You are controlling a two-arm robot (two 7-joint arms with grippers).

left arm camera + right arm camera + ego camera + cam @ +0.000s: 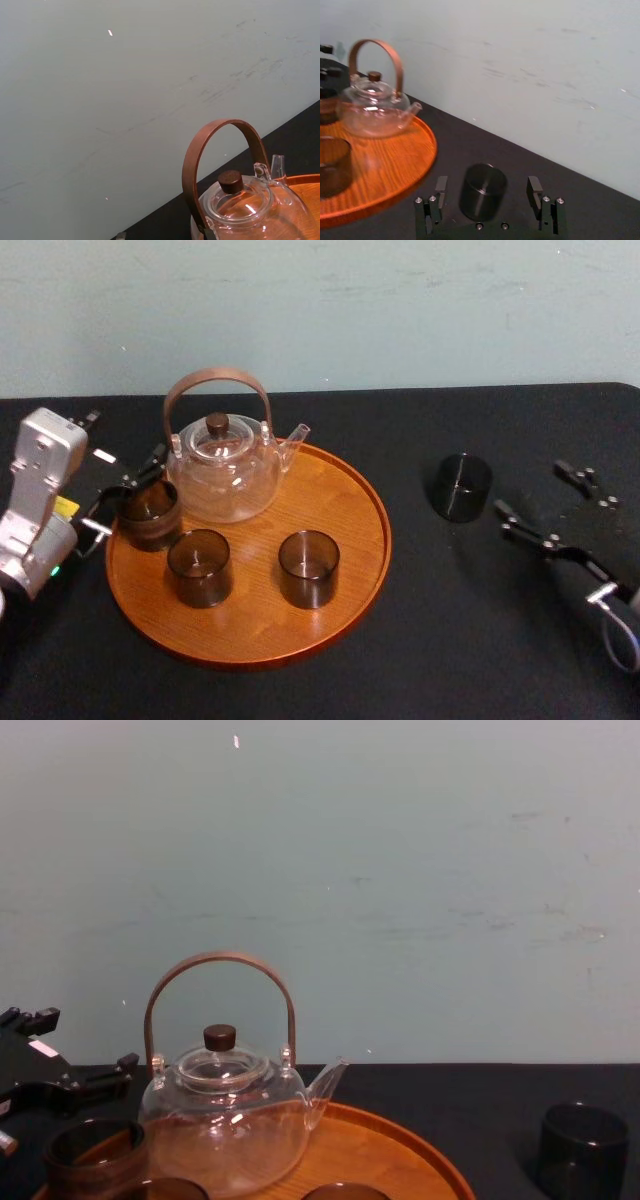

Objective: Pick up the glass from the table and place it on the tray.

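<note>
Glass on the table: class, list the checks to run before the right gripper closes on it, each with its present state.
1. Glass upright on the table: ok.
2. Right gripper open wider than the glass: ok.
3. Glass inside its grip: not ok, it sits just ahead.
4. Bare spot on the right side of the tray: ok.
5. Left gripper away, at the tray's left edge: ok.

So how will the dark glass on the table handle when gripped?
The dark glass looks smooth and glossy, so the open right gripper may slip on it. It stands upright, short and wide, so tipping seems unlikely. Being thin-walled glass, it probably feels light and could crack under a hard squeeze. The left gripper sits by the tray.
</note>
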